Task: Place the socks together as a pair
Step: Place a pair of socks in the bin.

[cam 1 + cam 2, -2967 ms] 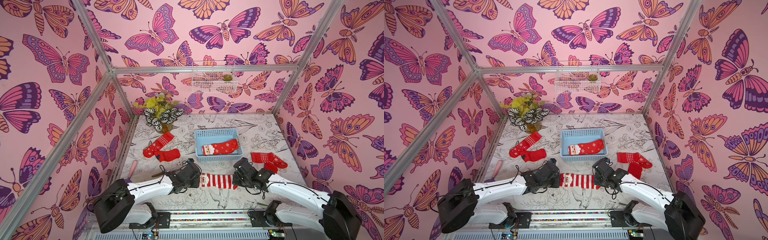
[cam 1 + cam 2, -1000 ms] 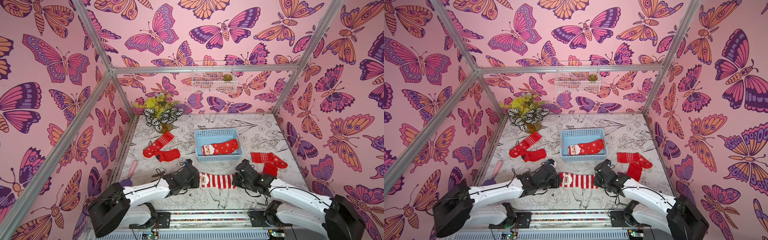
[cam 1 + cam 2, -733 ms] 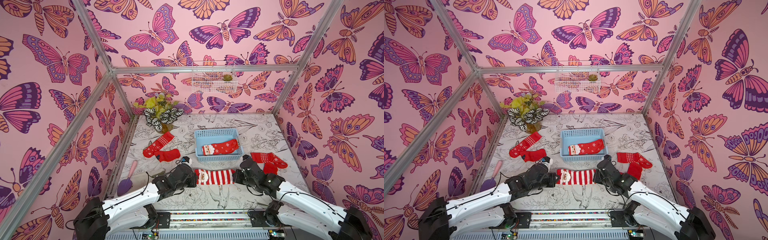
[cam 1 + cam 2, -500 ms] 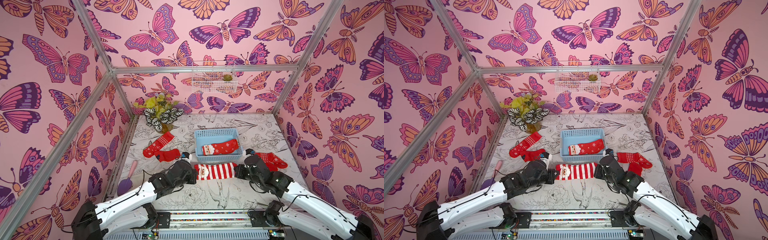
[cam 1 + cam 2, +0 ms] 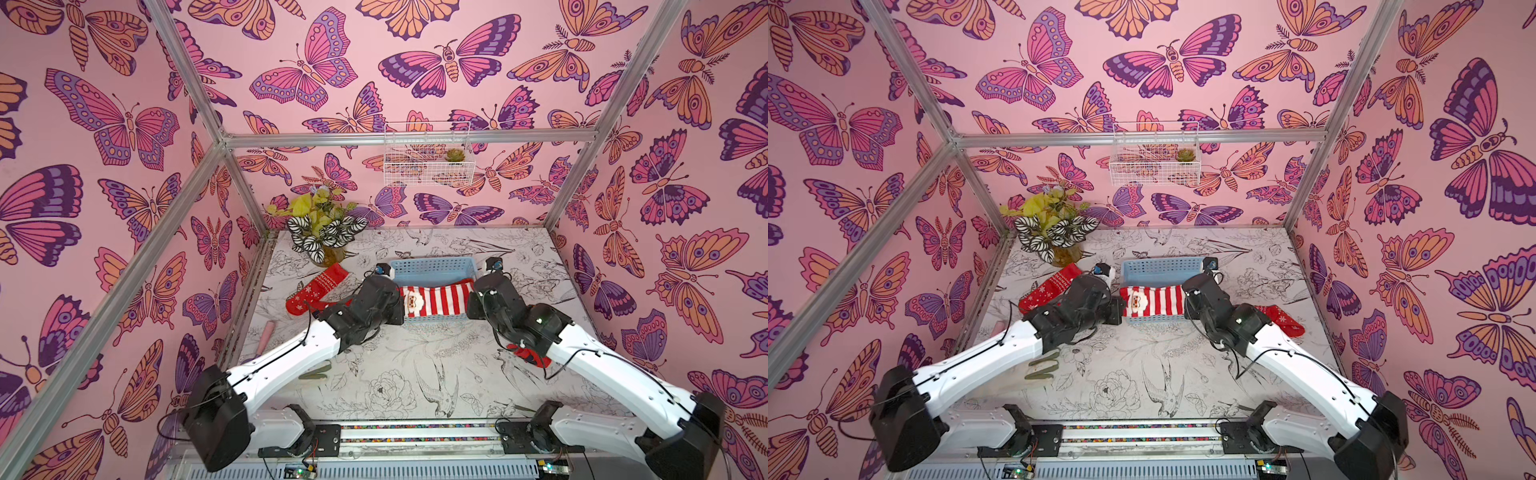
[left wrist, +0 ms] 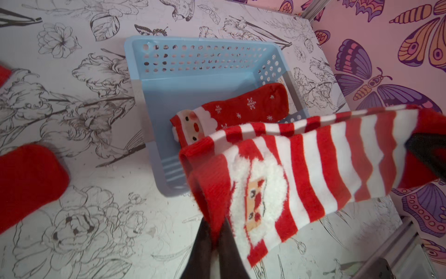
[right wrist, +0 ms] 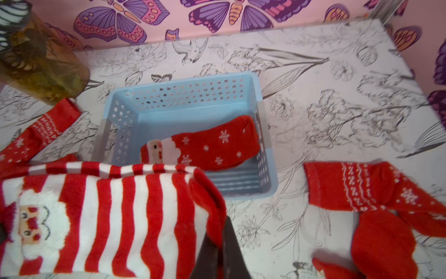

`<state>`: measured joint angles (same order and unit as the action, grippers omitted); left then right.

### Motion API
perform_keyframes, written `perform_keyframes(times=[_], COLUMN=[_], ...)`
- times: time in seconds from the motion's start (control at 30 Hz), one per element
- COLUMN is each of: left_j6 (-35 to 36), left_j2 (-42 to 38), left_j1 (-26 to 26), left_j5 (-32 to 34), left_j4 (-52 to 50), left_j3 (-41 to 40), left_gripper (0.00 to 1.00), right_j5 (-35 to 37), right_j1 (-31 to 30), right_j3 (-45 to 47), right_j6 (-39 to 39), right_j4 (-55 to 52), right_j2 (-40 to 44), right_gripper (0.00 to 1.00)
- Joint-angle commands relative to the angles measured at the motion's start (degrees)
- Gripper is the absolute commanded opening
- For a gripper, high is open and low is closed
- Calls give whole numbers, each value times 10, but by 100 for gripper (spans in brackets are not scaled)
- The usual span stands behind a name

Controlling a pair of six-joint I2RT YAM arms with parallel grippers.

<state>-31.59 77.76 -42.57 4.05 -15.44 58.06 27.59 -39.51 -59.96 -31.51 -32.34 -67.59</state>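
Observation:
A red-and-white striped Santa sock (image 5: 432, 299) (image 5: 1152, 301) hangs stretched above the front half of the blue basket (image 5: 432, 266) (image 5: 1163, 266). My left gripper (image 5: 401, 305) (image 6: 214, 232) is shut on its Santa-face cuff end. My right gripper (image 5: 469, 297) (image 7: 220, 232) is shut on its red toe end. Two striped layers show in the wrist views (image 6: 301, 169) (image 7: 120, 217). A Santa-faced snowflake sock (image 6: 243, 106) (image 7: 212, 145) lies inside the basket (image 6: 200, 79) (image 7: 183, 108), under the held one.
Red socks (image 5: 318, 286) (image 5: 1050, 286) lie left of the basket, more red socks (image 5: 1281, 318) (image 7: 362, 186) to its right. A potted plant (image 5: 324, 237) stands at the back left. A pink-handled tool (image 5: 266, 336) and a glove with olive fingertips (image 5: 1042, 365) lie near the left arm.
Both arms have lifted the striped sock off the table's front and carried it back, stretched between them, until it hangs over the basket.

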Motion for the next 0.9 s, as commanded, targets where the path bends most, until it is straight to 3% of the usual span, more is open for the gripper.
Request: perform_keyframes(times=[0.0,0.3,0.5,0.87], left_j6=[45,85,101,121], left_j2=[53,192,241,299], left_j1=[21,65,77,78], left_j5=[-24,-47,-63,-68], left_j4=[24,42,41,33], left_j3=[26,111,139,169], left_gripper=[0,0,0,0], right_j5=[13,-80,-81,-56], right_j1=[38,108,126,139], right_j3=[-35,-106,-139,-160], right_j6=[55,77,83,90], right_j4=[0,12,5,-9], right_j2=[-51,-185,-258,-318], right_gripper=[0,0,0,0])
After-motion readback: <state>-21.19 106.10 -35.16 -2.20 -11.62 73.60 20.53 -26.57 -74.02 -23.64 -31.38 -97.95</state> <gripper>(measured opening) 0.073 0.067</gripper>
